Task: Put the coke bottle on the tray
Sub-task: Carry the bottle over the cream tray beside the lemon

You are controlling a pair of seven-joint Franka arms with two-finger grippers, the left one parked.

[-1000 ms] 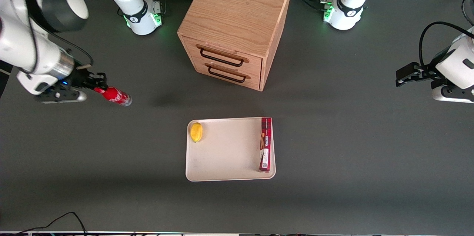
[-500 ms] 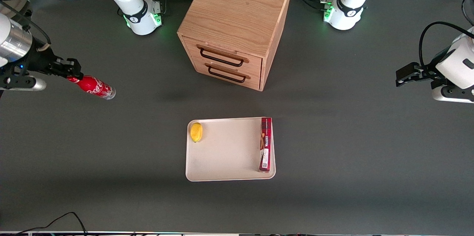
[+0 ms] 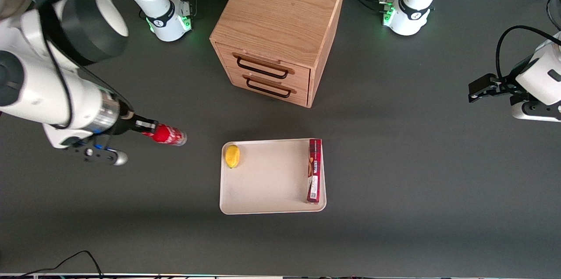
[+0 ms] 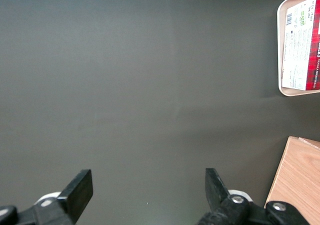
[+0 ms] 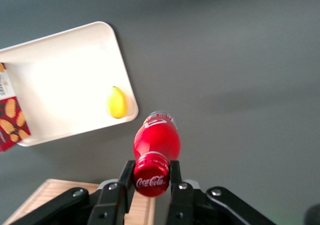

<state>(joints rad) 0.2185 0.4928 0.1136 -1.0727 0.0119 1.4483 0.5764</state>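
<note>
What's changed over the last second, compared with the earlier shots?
The end effector, shut on the coke bottle's cap, carried it away from the tray and then back, ending closer to the tray than a second ago. The bottle hangs outside the tray, not yet over it. The lemon, red box and drawer cabinet haven't moved.

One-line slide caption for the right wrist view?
Gripper clamps coke bottle by its cap, above the table, short of the tray.

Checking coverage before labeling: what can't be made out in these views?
- Left wrist view: tray and red box cut off by the edge.
- Drawer cabinet: contents hidden, drawers shut.
</note>
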